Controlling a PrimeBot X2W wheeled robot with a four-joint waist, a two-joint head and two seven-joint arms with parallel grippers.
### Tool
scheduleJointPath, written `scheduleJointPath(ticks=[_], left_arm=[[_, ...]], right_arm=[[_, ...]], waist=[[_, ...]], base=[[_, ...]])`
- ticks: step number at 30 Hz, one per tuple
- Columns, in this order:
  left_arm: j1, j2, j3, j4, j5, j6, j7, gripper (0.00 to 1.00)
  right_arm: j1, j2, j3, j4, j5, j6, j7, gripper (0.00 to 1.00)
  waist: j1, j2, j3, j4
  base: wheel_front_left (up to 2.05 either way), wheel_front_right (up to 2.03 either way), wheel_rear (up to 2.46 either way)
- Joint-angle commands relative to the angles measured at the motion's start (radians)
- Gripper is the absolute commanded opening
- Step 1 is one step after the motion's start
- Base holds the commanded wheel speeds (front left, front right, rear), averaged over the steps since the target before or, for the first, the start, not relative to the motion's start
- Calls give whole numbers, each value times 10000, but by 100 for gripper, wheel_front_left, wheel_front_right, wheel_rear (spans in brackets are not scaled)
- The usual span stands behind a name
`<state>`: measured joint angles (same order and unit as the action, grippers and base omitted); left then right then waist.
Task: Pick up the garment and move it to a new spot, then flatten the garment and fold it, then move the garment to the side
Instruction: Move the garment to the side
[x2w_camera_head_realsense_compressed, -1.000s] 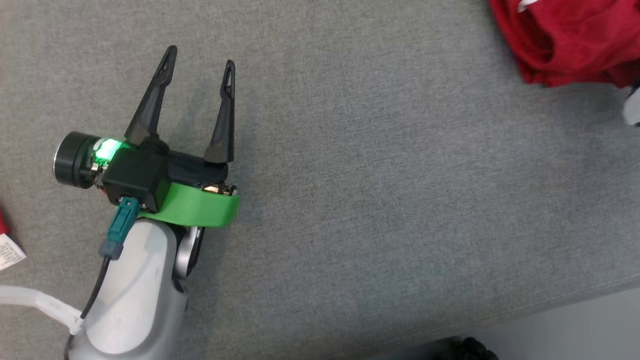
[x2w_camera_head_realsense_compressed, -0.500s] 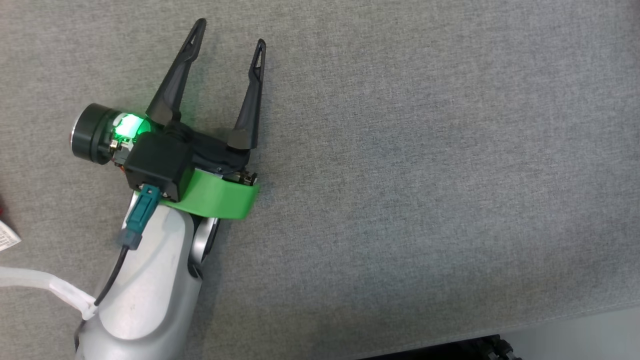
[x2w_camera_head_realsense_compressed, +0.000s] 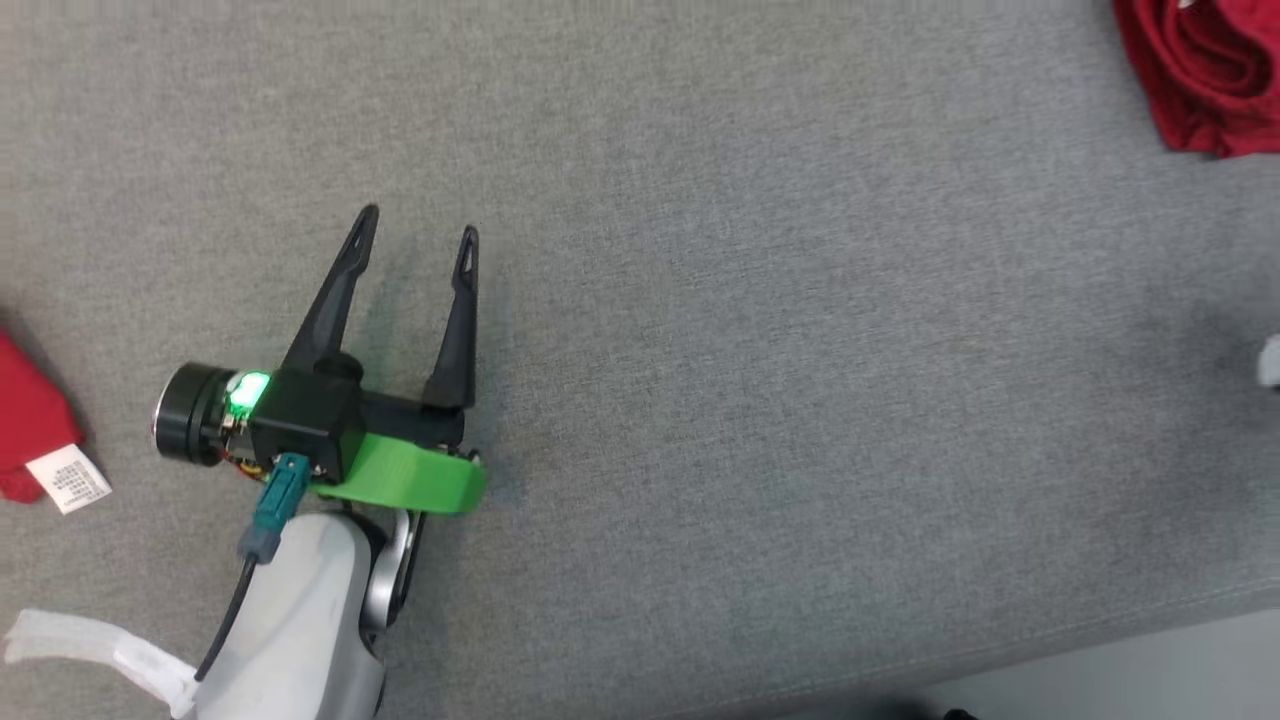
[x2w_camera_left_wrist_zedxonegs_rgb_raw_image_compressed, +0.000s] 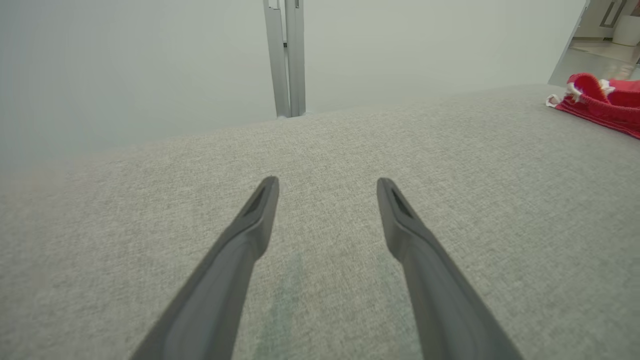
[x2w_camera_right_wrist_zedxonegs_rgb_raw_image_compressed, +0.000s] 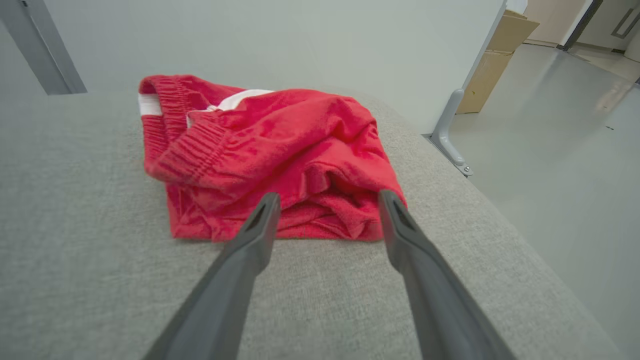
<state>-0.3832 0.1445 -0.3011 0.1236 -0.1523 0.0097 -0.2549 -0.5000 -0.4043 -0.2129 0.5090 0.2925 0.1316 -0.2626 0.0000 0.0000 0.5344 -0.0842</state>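
We noted the red garment (x2w_camera_right_wrist_zedxonegs_rgb_raw_image_compressed: 280, 150) at the centre of the right wrist view, long axis across the frame, just ahead of the spread, empty right gripper (x2w_camera_right_wrist_zedxonegs_rgb_raw_image_compressed: 328, 197); the spread left gripper (x2w_camera_head_realsense_compressed: 418, 221) stood well apart.

We hold our left gripper (x2w_camera_head_realsense_compressed: 419, 221) spread and empty, well apart from the red garment (x2w_camera_right_wrist_zedxonegs_rgb_raw_image_compressed: 280, 145), and our right gripper (x2w_camera_right_wrist_zedxonegs_rgb_raw_image_compressed: 328, 195), likewise spread and empty, just beside that garment, pointing at it.

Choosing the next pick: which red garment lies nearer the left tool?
The tagged garment, just left of the left tool; the other garment lies far across at upper right.
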Motion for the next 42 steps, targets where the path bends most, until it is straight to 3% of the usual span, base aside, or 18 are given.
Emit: scheduleJointPath(ticks=[1, 12, 19, 27, 42], left_arm=[[370, 122, 76, 50, -95, 108, 38, 100], [1902, 194, 474, 314, -694, 482, 92, 100], [2462, 136, 729, 371, -992, 730, 26, 100], [3035, 304, 941, 502, -1176, 844, -18, 100], [3658, 458, 893, 724, -1309, 842, -49, 100]], right_arm=[[601, 414, -107, -504, -140, -17, -24, 100], [3680, 2363, 474, -3856, -645, -17, 480, 100], [4612, 2747, 977, -5473, -831, -16, 1292, 100], [5168, 3076, 1505, -6145, -1029, -16, 1751, 100], [6181, 3367, 1577, -6655, -1251, -16, 2083, 100]], waist=[[0, 0, -1314, -449], [0, 0, -3026, -16], [0, 0, -3585, 679], [0, 0, -4266, 1334], [0, 0, -4989, 1152]], base=[[0, 0, 0], [0, 0, 0], [0, 0, 0], [0, 0, 0], [0, 0, 0]])
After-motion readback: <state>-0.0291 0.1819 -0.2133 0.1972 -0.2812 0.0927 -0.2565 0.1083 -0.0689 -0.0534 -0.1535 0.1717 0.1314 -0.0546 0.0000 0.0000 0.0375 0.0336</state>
